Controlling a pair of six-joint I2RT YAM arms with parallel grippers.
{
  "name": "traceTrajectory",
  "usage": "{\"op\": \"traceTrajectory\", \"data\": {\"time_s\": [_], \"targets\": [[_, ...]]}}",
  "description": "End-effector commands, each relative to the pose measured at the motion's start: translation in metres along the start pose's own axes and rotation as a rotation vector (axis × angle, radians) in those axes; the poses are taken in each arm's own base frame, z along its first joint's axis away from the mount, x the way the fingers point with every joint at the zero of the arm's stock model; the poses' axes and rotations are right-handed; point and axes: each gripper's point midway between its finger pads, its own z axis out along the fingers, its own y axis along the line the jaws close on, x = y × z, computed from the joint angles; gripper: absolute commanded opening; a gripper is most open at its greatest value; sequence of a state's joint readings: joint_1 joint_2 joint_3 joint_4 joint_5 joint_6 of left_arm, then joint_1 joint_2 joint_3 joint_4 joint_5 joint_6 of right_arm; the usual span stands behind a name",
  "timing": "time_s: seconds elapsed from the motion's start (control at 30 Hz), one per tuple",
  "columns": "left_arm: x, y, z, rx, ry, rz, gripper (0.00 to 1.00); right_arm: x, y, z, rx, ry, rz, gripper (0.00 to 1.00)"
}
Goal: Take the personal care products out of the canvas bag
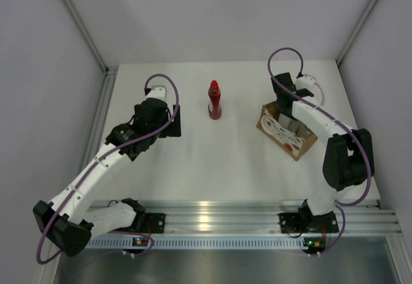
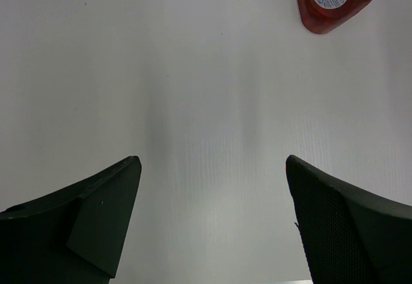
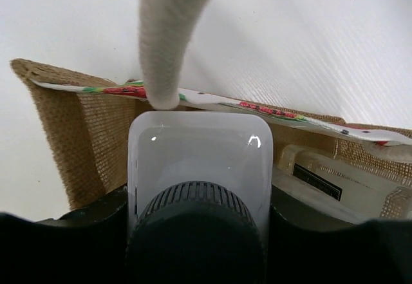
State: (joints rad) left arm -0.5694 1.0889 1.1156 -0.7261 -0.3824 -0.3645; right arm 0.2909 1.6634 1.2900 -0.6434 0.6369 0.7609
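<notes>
With right fingers [image 3: 64, 242] clenched on the clear bottle [image 3: 199, 155], we should lift straight up past the handle [image 3: 164, 39] of the canvas bag [image 3: 58, 123]; left fingers [image 2: 351, 229] hang released.

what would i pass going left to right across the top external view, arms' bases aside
black two-finger left gripper → red plastic bottle with red cap → tan-brown canvas bag with white-and-red print
</notes>
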Motion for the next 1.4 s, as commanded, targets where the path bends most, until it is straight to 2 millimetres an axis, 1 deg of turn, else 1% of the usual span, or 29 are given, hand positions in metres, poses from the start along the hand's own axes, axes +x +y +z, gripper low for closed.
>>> {"op": "traceTrajectory", "data": {"time_s": [0.0,0.07,0.17,0.23,0.33,0.57,0.63,0.67,0.73,0.77,0.83,0.87,0.93,0.97,1.0,1.03,1.07,1.13,1.17,1.2,1.23,1.27,1.3,1.33,1.37], "targets": [[-0.001,0.000,0.000,0.004,-0.010,0.005,0.98,-0.072,0.008,-0.044,-0.070,-0.184,0.099,0.02],[-0.001,0.000,0.000,0.000,-0.009,0.006,0.98,-0.077,0.008,-0.050,-0.082,-0.195,0.100,0.00],[-0.001,0.000,0.001,-0.002,-0.009,0.007,0.98,-0.084,0.006,-0.059,-0.101,-0.210,0.099,0.00],[-0.001,0.000,0.001,-0.003,-0.010,0.006,0.98,-0.085,0.006,-0.064,-0.117,-0.212,0.090,0.00],[-0.002,0.001,0.001,-0.007,-0.012,0.005,0.98,-0.090,0.005,-0.077,-0.148,-0.226,0.081,0.00],[-0.003,0.003,0.000,-0.013,-0.017,0.005,0.98,-0.112,0.002,-0.116,-0.228,-0.258,0.013,0.00],[-0.003,0.003,-0.001,-0.015,-0.021,0.004,0.98,-0.114,0.003,-0.124,-0.253,-0.253,-0.025,0.00],[-0.004,0.004,-0.001,-0.016,-0.023,0.003,0.98,-0.121,0.004,-0.130,-0.269,-0.263,-0.038,0.00],[-0.005,0.004,-0.001,-0.019,-0.027,0.001,0.98,-0.119,0.009,-0.137,-0.304,-0.240,-0.071,0.00],[-0.004,0.005,-0.001,-0.021,-0.026,0.001,0.98,-0.126,0.011,-0.146,-0.326,-0.253,-0.079,0.00],[-0.004,0.005,-0.002,-0.021,-0.026,0.002,0.98,-0.127,0.017,-0.156,-0.379,-0.243,-0.097,0.00],[-0.005,0.005,-0.002,-0.024,-0.027,0.002,0.98,-0.134,0.020,-0.165,-0.406,-0.256,-0.095,0.00],[-0.005,0.006,-0.002,-0.026,-0.030,0.000,0.98,-0.137,0.028,-0.175,-0.463,-0.250,-0.109,0.00],[-0.005,0.007,-0.002,-0.030,-0.029,0.000,0.98,-0.144,0.032,-0.184,-0.495,-0.263,-0.109,0.00],[-0.005,0.006,-0.002,-0.028,-0.029,0.001,0.98,-0.145,0.038,-0.191,-0.532,-0.256,-0.121,0.00],[-0.005,0.006,-0.002,-0.028,-0.029,0.001,0.98,-0.144,0.039,-0.194,-0.537,-0.245,-0.136,0.00],[-0.005,0.006,-0.002,-0.029,-0.031,0.000,0.98,-0.149,0.047,-0.201,-0.561,-0.256,-0.152,0.00],[-0.005,0.007,-0.002,-0.034,-0.031,0.000,0.98,-0.146,0.061,-0.211,-0.636,-0.233,-0.184,0.00],[-0.005,0.007,-0.001,-0.035,-0.033,-0.001,0.98,-0.146,0.071,-0.213,-0.670,-0.226,-0.204,0.00],[-0.005,0.008,-0.002,-0.038,-0.034,-0.001,0.98,-0.138,0.083,-0.220,-0.730,-0.200,-0.228,0.00],[-0.006,0.008,-0.002,-0.037,-0.036,-0.001,0.98,-0.136,0.090,-0.221,-0.751,-0.191,-0.238,0.00],[-0.007,0.008,-0.002,-0.039,-0.039,-0.003,0.98,-0.134,0.101,-0.216,-0.757,-0.180,-0.251,0.00],[-0.007,0.009,-0.003,-0.041,-0.039,-0.004,0.98,-0.129,0.109,-0.218,-0.771,-0.174,-0.269,0.00],[-0.007,0.010,-0.003,-0.045,-0.041,-0.004,0.98,-0.123,0.120,-0.208,-0.760,-0.156,-0.289,0.00],[-0.008,0.010,-0.003,-0.047,-0.045,-0.006,0.98,-0.122,0.131,-0.210,-0.777,-0.171,-0.296,0.00]]}}
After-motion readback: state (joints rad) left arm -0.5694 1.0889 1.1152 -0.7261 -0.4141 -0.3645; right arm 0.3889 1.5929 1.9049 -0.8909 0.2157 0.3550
